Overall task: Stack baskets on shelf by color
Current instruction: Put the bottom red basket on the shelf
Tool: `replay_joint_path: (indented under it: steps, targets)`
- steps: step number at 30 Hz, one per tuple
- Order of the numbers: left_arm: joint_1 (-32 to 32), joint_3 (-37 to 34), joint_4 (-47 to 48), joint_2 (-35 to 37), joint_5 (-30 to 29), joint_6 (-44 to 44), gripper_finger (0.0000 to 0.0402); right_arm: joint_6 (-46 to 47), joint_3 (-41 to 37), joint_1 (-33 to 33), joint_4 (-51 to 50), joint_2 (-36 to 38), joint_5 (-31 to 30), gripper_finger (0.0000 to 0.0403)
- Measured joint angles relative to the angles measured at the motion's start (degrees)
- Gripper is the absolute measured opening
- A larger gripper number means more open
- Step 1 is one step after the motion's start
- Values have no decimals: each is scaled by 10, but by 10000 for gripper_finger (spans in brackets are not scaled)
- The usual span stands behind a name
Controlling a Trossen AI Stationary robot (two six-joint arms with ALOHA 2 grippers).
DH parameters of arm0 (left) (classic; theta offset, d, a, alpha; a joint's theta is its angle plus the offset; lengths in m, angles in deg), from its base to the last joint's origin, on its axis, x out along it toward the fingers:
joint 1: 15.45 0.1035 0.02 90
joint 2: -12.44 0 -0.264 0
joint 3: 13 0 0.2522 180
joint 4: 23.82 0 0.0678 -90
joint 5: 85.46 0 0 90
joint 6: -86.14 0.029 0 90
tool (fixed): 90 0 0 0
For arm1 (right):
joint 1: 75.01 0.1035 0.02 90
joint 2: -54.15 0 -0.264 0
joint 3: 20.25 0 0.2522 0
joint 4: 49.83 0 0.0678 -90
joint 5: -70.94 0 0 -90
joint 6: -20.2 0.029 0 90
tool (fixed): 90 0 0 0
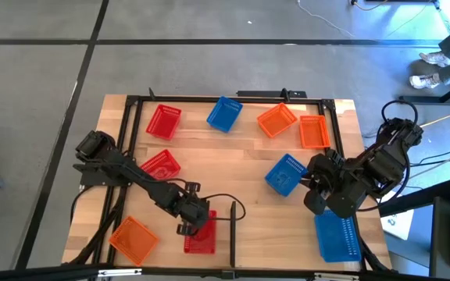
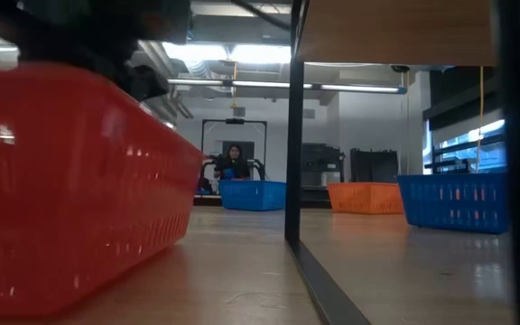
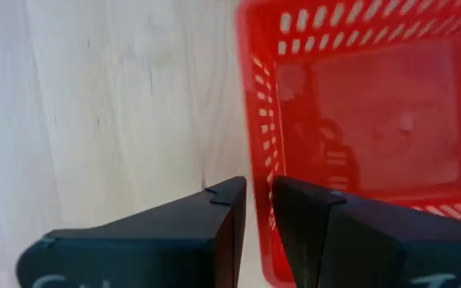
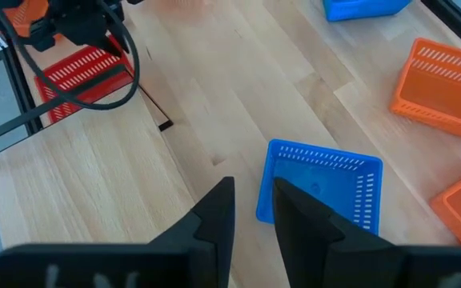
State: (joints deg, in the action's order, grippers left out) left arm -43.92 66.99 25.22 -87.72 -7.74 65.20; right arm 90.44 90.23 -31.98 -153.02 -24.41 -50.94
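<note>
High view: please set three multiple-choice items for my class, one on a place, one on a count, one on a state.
1. Where is the left end effector?
A. At a red basket beside the black divider strip
B. Over an orange basket
C. Off the shelf

2. How many blue baskets lie on the shelf?
A. Two
B. Three
C. Four

3. How does that red basket sit?
A. Upside down
B. Upright and empty
C. Holding a blue basket

Answers:
1. A: its fingers straddle the basket's wall.
2. B: one by the far rail, one mid-shelf, one at the near right corner.
3. B: the left wrist view shows its bare floor.
</note>
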Motion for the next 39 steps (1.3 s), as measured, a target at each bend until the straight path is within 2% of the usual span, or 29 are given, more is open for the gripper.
replay_joint_path:
  steps: [10,14,17,21,26,30,36,39]
  targets:
    - [5,-15,-2,0,2,-12,51,0,0,-1,0,0,-1,84]
    - [20,-15,-4,0,38,-16,11,0,0,-7,0,0,-1,84]
    - [37,-15,-3,0,65,-30,5,0,0,-12,0,0,-1,84]
    - [48,0,24,0,71,-42,2,0,0,-14,0,0,2,84]
    - [54,60,109,0,70,-40,2,-3,0,-14,0,0,14,84]
    - [54,148,215,0,56,-40,1,-18,0,-14,0,0,15,84]
    - [46,291,393,0,-38,-50,1,-48,0,-17,0,0,15,84]
    - [45,362,474,0,-108,-76,0,-61,0,-21,1,0,15,84]
